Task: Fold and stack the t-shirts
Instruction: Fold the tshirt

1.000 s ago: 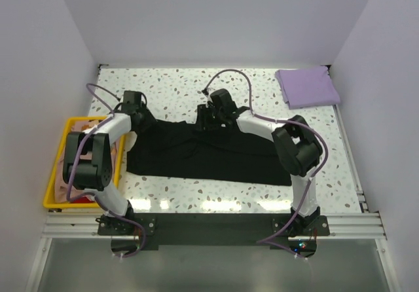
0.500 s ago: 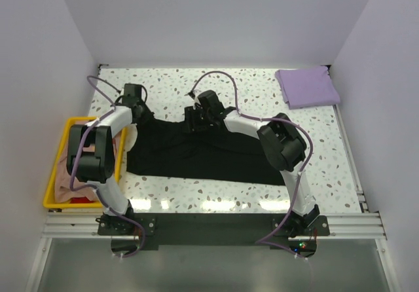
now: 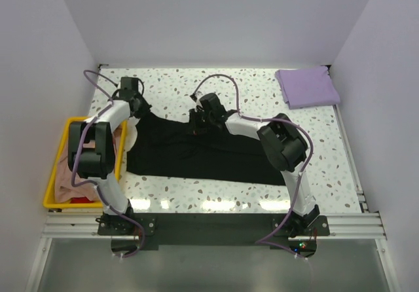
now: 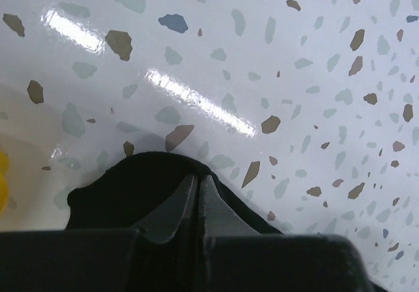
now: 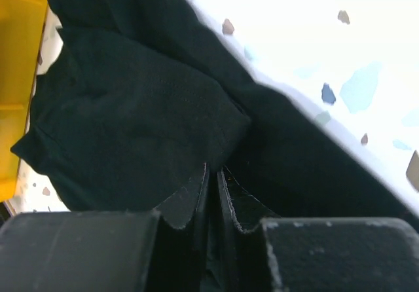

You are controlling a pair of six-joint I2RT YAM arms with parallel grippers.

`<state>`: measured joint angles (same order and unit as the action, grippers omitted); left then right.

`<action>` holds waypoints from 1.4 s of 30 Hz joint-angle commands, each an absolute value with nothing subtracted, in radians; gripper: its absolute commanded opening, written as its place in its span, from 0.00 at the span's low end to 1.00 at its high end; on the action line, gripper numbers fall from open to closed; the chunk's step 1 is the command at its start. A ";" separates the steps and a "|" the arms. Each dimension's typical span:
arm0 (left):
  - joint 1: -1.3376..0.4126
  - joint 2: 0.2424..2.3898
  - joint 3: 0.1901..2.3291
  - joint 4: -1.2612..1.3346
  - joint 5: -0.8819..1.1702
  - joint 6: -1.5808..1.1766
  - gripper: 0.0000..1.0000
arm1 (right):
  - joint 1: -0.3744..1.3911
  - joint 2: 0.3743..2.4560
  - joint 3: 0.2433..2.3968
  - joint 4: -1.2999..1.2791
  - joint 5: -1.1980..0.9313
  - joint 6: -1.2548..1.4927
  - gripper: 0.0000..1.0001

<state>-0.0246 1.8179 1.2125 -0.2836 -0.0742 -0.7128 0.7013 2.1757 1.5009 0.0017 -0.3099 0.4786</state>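
Black t-shirt (image 3: 209, 158): you see it spread wide across the middle of the speckled surface (image 3: 262, 89), with its near hem just beyond the arm bases and its left edge beside the tray.
Yellow tray (image 3: 52, 167): it sits at the left edge of the surface, beside the left arm. Inside lies the peach-tan t-shirt (image 3: 65, 181), rumpled, with a bit of red showing at the near end. Some bare surface shows just past the tray's right rim, next to the black shirt.
Left gripper (image 4: 198, 181): closed, fingertips together, on the far left corner of the black t-shirt. The cloth humps up around the tips, with bare surface beyond.
Right gripper (image 5: 211, 171): closed to a thin slit on a bunched fold of the black t-shirt at its far edge, about mid-width. Your wrist view shows the yellow tray off to the left.
Lavender t-shirt (image 3: 308, 87): folded flat in the far right corner, well apart from both grippers and from the black shirt.
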 commanded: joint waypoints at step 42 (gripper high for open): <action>-0.029 1.684 1.077 -0.314 0.048 -0.630 0.37 | 0.709 2.003 1.351 0.064 -0.150 0.664 0.52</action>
